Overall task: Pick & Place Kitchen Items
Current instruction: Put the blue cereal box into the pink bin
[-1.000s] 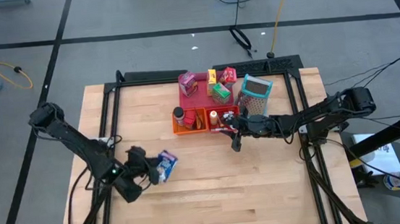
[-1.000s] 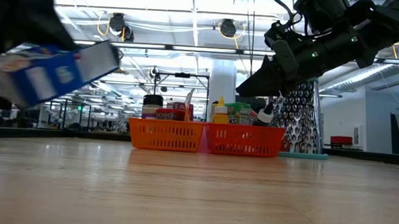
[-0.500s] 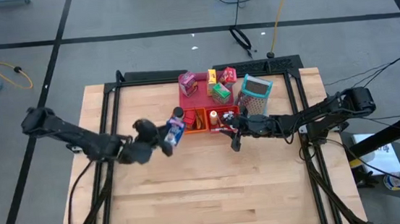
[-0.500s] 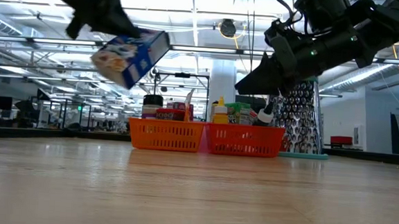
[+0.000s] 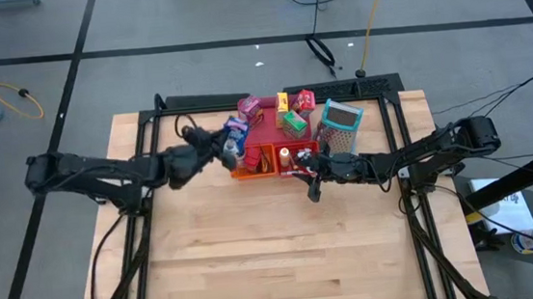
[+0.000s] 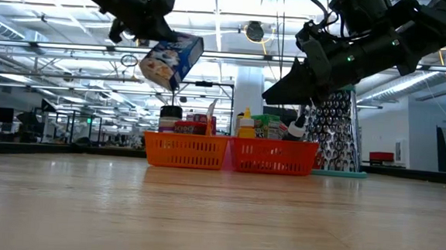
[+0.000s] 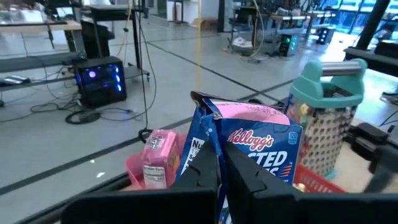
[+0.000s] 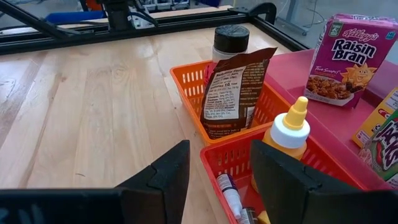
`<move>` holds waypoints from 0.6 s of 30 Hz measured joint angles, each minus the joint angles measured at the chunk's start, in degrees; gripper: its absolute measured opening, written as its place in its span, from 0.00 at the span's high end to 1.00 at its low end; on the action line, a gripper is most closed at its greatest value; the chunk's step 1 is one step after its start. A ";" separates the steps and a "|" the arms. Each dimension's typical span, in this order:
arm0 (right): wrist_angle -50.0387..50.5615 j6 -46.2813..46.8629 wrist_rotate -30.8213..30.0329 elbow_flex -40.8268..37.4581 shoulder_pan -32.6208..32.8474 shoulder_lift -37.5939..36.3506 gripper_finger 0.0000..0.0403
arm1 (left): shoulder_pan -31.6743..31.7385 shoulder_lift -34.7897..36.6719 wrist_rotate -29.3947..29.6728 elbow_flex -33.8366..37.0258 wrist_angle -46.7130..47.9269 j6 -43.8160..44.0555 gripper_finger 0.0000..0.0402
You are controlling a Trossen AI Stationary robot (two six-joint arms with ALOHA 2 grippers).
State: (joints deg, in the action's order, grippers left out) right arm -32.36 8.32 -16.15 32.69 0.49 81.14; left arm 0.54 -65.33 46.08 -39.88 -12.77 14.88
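Left gripper (image 5: 220, 150) raised, clamping blue box (image 5: 235, 133)

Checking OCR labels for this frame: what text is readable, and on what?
"Kellogg's Raisin Bran": purple cardboard cereal box standing on the flat pink-red tray.
"Kellogg's", with "…STED" below it partly hidden: blue cardboard cereal box, held by the shut left gripper.
"10": in the nutrition panel on the brown foil packet in the orange plastic basket; its other print is too small.
Pink box: label blurred, unreadable.
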 joint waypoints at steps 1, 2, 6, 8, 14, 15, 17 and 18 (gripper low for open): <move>0.00 0.00 0.01 0.00 0.00 0.00 0.60 | 1.42 0.00 -1.47 0.00 -0.08 -0.24 1.00; 0.02 -0.02 0.01 0.00 0.00 0.00 0.60 | 2.69 -0.05 -2.95 0.00 -0.35 -0.48 1.00; -0.52 -0.44 0.01 0.00 0.00 0.00 0.60 | 6.82 -0.96 -7.68 -0.03 -5.74 -4.60 1.00; -1.07 -0.44 0.01 0.00 0.00 0.00 0.60 | 8.46 -2.49 -9.62 -0.04 -9.01 -7.37 1.00; -1.23 -0.44 0.03 0.00 0.00 0.00 0.60 | 12.75 -10.59 -16.38 -0.02 -21.99 -15.13 1.00; -1.21 -0.44 0.05 0.00 0.00 0.00 0.60 | 13.30 -11.81 -16.78 0.00 -23.52 -15.89 1.00; -1.13 -0.36 0.05 0.00 0.00 0.00 0.60 | 14.45 -14.21 -17.91 0.00 -26.70 -16.14 1.00; -1.11 -0.34 0.05 0.00 0.00 0.00 0.60 | 14.97 -15.41 -18.67 -0.02 -28.17 -16.20 1.00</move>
State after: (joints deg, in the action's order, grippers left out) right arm -33.47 7.98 -16.10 32.69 0.49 81.14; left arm 15.51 -80.74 27.41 -39.90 -40.93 -1.32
